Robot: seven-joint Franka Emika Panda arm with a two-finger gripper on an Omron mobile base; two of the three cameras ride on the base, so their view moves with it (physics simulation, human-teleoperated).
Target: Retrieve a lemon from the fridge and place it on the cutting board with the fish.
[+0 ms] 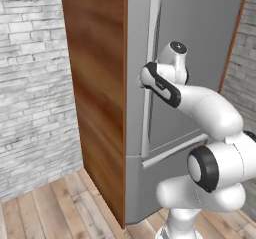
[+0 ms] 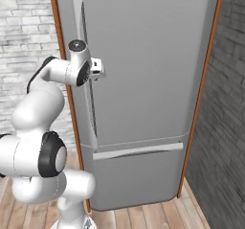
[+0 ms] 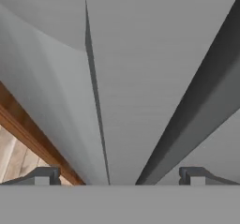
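Nearest the cameras, the white arm (image 1: pixel 210 133) bends up from the base over a pale plank floor (image 1: pixel 55 208), its dark-jointed elbow low and its forearm reaching forward and up toward the fridge (image 2: pixel 143 79).

The end effector (image 2: pixel 99 69) sits at the fridge's long vertical handle (image 2: pixel 88 79), about halfway up the upper door. In the right base view the wrist comes in from the left and the small white hand presses close against the handle; whether it touches cannot be told. In the left base view the hand is mostly hidden behind the wrist housing, and the handle (image 1: pixel 149 73) shows as a pale strip running down the door's left edge to the seam above the lower drawer.

The hand view gives what the base views lack: the two dark finger tips (image 3: pixel 43 176) stand far apart at the bottom corners, so the end effector is wide open and grips nothing. Between them the grey handle (image 3: pixel 187 120) runs up as a dark-shaded bar to the right, with a thin door seam beside it and a strip of brown wood side panel (image 3: pixel 28 131) at lower left.

The fridge door is closed. The left base view shows the broad brown wood panel (image 1: pixel 97 83) on the fridge's left flank and a white brick wall (image 1: pixel 30 83) beyond it; the right base view shows a darker brick wall (image 2: pixel 227 103) to the fridge's right.
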